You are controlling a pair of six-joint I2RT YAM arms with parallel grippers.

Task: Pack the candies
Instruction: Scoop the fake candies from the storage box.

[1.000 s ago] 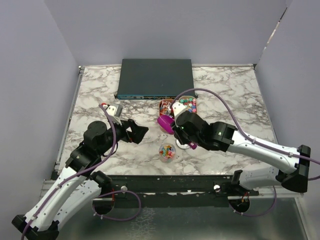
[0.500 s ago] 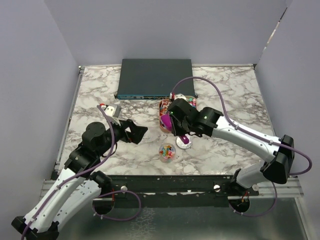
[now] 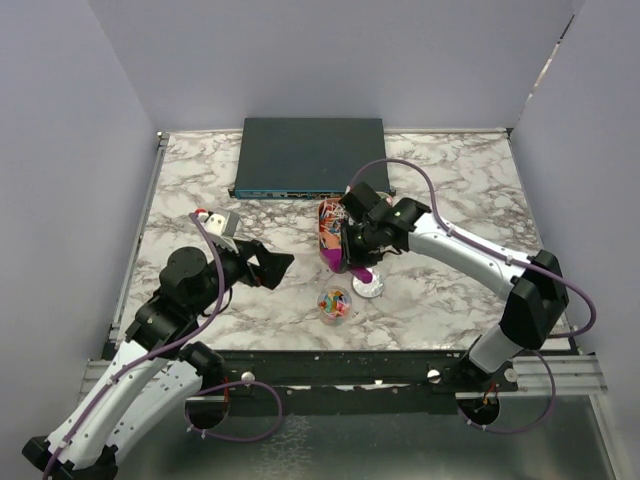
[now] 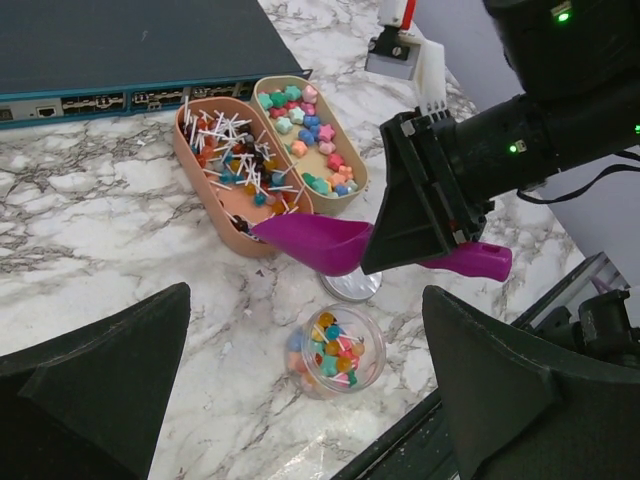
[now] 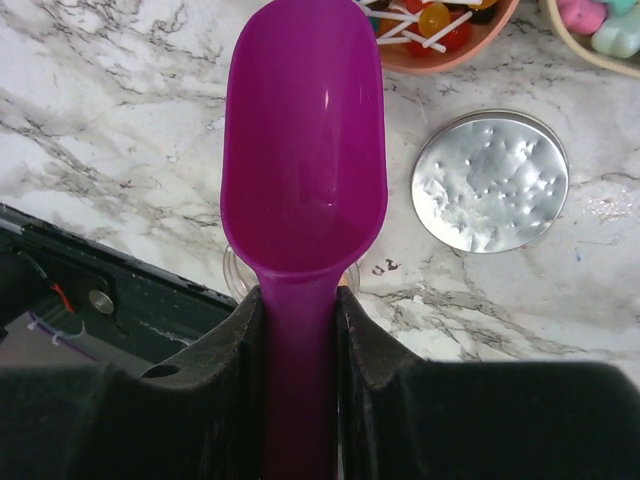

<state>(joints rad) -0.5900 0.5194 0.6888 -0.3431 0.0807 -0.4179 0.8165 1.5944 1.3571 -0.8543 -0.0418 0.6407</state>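
Note:
My right gripper [image 3: 352,250] is shut on the handle of the purple scoop [image 5: 305,170]. The scoop's bowl is empty and hovers beside the small clear jar [image 4: 335,352], whose rim just shows in the right wrist view [image 5: 232,272]. The jar holds candies: small round sweets on white sticks and star shapes. The scoop's tip [image 4: 275,232] is at the near end of the tan two-part tray [image 4: 212,215]. One part holds stick sweets [image 4: 235,160], the other pastel star candies [image 4: 310,140]. My left gripper [image 3: 275,265] is open and empty, left of the jar [image 3: 334,302].
The jar's silver lid [image 5: 490,180] lies flat on the marble beside the jar [image 3: 368,287]. A dark network switch [image 3: 310,155] sits along the back, behind the tray. The table's black front rail [image 5: 110,300] is just below the jar.
My right wrist has turned and come down, over the tray's near end. The scoop stays by the tray and jar. My left arm has barely moved.

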